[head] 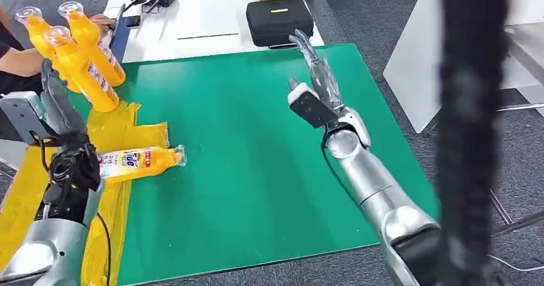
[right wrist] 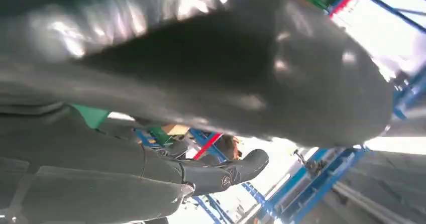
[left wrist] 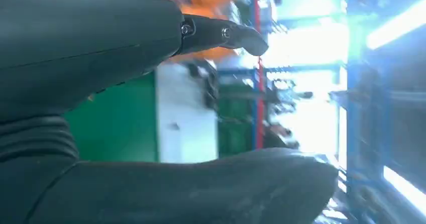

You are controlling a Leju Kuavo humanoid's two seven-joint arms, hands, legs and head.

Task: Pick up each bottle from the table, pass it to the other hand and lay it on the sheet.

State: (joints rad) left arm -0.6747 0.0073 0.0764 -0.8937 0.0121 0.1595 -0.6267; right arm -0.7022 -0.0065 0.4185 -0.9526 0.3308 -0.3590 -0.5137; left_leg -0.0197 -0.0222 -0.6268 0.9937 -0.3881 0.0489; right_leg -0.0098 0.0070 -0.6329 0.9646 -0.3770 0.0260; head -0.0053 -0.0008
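Bottles: three orange ones stand upright in a tight cluster (head: 77,52) just ahead of the left hand (head: 58,109), at the far edge of the yellow sheet (head: 138,132). A fourth bottle (head: 138,162) lies on its side on the sheet, just beside the left wrist, cap pointing toward the right hand (head: 314,74).

Left hand is raised, fingers apart, holding nothing; the wrist view backs that up, with the thumb (left wrist: 201,189) and a dark finger (left wrist: 221,34) spread and nothing between them. Right hand hovers over the green mat (head: 256,158), well apart from every bottle, fingers extended, empty too. Finger (right wrist: 226,171) in its wrist view is straight with nothing gripped.

My read: the lying bottle is already delivered, since it sits flat on the sheet as the task wants. The standing three are staged for pickup. They're closest to the left hand, so either it picks or the right must reach across.

Containers: bottles are capped; fill level can't be told. Black zip case (head: 279,22) past the right hand is closed.

A person's arm (head: 16,61) sits behind the cluster.
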